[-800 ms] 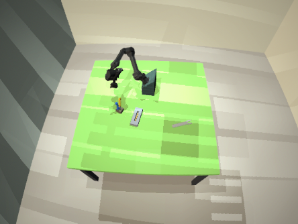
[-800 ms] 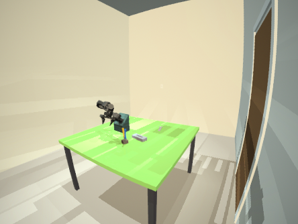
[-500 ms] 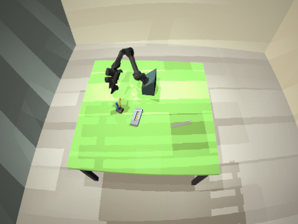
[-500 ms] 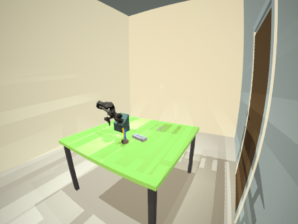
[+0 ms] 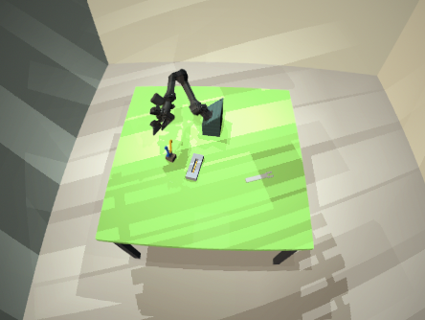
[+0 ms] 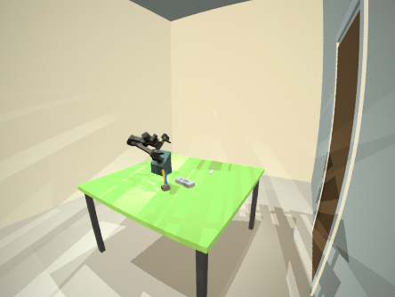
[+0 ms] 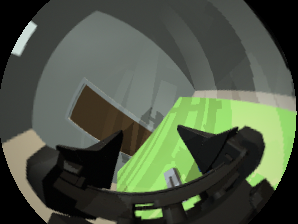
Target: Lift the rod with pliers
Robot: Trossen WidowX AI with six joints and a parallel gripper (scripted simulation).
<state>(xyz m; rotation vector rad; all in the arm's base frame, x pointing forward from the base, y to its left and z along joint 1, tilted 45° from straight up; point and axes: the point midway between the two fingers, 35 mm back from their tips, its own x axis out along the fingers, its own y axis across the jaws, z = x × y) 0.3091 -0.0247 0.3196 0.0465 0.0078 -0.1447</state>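
Note:
The locking pliers [image 5: 170, 147] [image 6: 163, 174] stand upright in the small brown holster [image 5: 171, 158] [image 6: 165, 188], with one orange and one blue handle up. Their jaws are hidden. The grey channel block [image 5: 191, 176] [image 6: 185, 182] [image 7: 171, 175] lies on the green table beside the holster. The rod [image 5: 194, 166], yellow and dark, lies in its slot. My gripper [image 5: 160, 130] [image 7: 150, 129] is open and empty. It hangs in the air above the table, behind the holster in the top view, touching nothing.
A light grey forked tool [image 5: 254, 179] [image 6: 212, 171] lies flat on the table [image 5: 211, 220] [image 6: 178, 213], to the right of the channel block in the top view. The arm's dark base [image 5: 212, 125] [image 6: 161, 167] stands behind the block in that view.

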